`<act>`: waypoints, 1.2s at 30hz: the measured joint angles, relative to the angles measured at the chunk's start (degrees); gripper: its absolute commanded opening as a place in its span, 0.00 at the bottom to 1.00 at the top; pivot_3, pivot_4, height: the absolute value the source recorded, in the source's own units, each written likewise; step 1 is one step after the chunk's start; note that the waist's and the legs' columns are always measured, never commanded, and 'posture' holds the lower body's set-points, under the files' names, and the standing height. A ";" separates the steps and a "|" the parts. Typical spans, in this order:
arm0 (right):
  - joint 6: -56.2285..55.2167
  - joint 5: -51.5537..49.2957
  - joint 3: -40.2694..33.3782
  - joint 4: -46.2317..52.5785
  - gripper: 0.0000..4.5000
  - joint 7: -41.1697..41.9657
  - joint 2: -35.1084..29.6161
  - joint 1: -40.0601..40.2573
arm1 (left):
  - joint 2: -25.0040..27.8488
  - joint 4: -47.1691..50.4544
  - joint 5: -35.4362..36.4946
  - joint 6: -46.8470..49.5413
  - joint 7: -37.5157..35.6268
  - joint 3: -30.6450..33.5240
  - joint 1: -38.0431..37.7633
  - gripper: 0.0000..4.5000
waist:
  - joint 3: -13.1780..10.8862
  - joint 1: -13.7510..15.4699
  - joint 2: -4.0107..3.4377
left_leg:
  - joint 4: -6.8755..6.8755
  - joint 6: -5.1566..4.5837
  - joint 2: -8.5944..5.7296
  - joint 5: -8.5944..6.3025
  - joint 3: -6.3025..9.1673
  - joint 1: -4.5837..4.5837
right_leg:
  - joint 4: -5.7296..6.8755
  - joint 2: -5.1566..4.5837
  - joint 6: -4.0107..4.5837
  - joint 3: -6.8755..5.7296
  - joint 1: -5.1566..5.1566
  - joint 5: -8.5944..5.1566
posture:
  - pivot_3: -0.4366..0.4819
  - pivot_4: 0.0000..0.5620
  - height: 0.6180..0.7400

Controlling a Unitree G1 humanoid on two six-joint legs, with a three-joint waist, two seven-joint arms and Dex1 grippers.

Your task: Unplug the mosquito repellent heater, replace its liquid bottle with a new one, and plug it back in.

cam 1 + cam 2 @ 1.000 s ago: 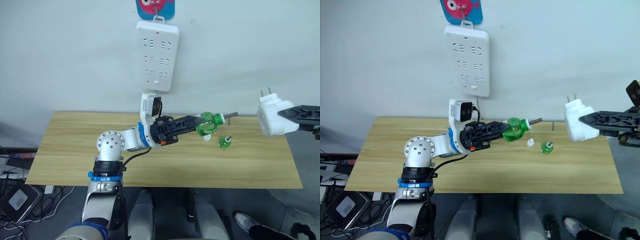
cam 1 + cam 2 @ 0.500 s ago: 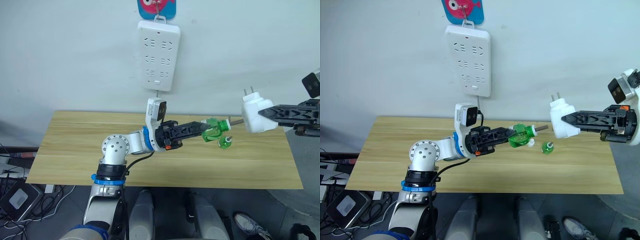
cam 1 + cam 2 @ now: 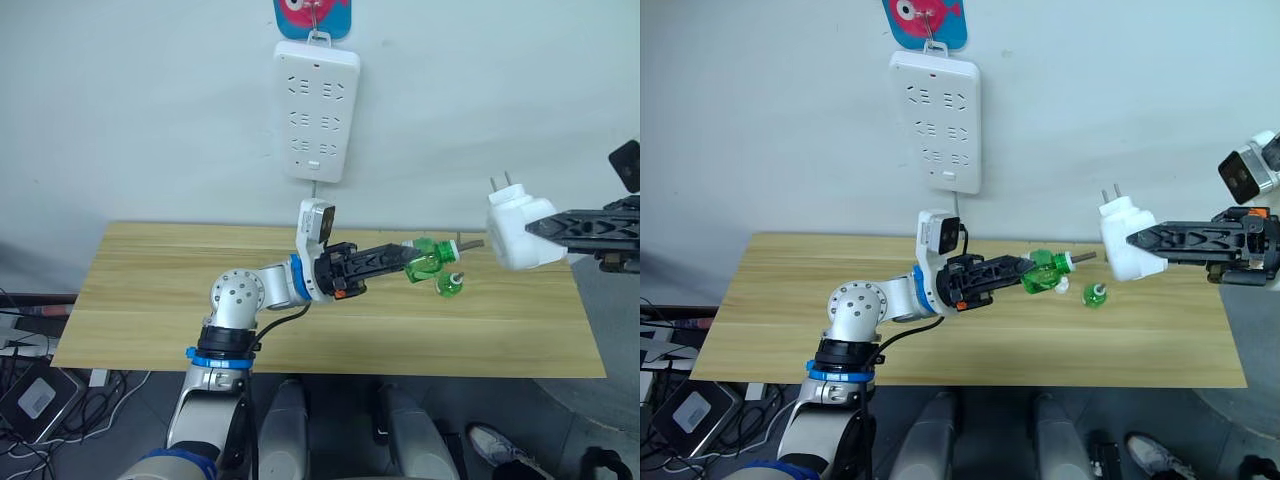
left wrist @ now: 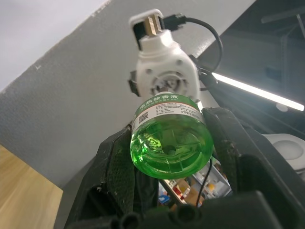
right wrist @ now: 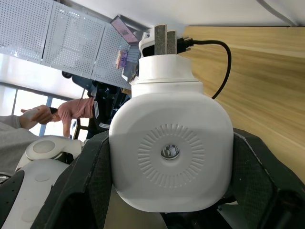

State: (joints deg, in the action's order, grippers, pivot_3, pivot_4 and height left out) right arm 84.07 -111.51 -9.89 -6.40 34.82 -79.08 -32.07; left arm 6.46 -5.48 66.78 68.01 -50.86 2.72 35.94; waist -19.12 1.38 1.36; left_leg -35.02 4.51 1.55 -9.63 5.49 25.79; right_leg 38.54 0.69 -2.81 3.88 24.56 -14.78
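Green bottle (image 3: 425,260) is pinched in my left hand (image 3: 400,258), wick pointing right at the mosquito repellent heater (image 3: 518,230) pinched in my right hand (image 3: 540,228). They have come closer above the tabletop (image 3: 150,300), so joining is next.

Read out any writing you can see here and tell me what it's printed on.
Green bottle held in the left gripper: a white label band with Chinese characters, a small square code and finer print, all too blurred to quote reliably.
White heater held in the right gripper: no writing visible.
Power strip on the wall: socket markings only, no legible text.
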 measured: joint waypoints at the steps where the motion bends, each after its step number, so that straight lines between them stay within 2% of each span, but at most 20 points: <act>1: -0.03 0.00 0.04 0.14 0.66 -0.07 0.07 0.07 | -0.28 -0.08 -0.16 -0.06 -0.07 -0.08 0.32 0.50 | 0.00 0.00 0.00 | 0.00 0.00 0.00 0.00 0.00 0.00 | 0.01 0.00 0.00 0.00 0.00 0.00 | 0.61 0.56 1.00; 17: -1.26 0.00 0.05 1.45 0.66 -2.69 2.43 -0.36 | -1.89 0.09 -1.23 -1.01 -0.97 -0.72 0.81 0.50 | 0.00 -0.03 0.00 | -0.06 0.00 0.00 0.00 0.01 -0.01 | 0.09 0.00 0.00 0.00 0.00 0.00 | 0.61 0.57 1.00; 36: -2.24 0.00 0.03 1.24 0.66 -5.42 5.37 -1.74 | -1.45 0.08 -2.76 -2.11 -1.81 -1.09 0.71 0.50 | 0.00 -0.06 0.00 | -0.07 0.00 0.00 0.00 0.01 -0.02 | 0.12 0.01 0.00 0.01 0.00 0.00 | 0.60 0.58 1.00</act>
State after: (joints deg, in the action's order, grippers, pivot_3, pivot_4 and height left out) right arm 81.82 -111.51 -9.86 -5.15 29.40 -73.72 -33.81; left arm 5.02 -5.40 64.01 65.89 -52.67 1.63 36.65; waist -19.12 1.33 1.36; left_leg -35.08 4.51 1.56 -9.63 5.50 25.77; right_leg 38.66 0.69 -2.81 3.89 24.56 -14.78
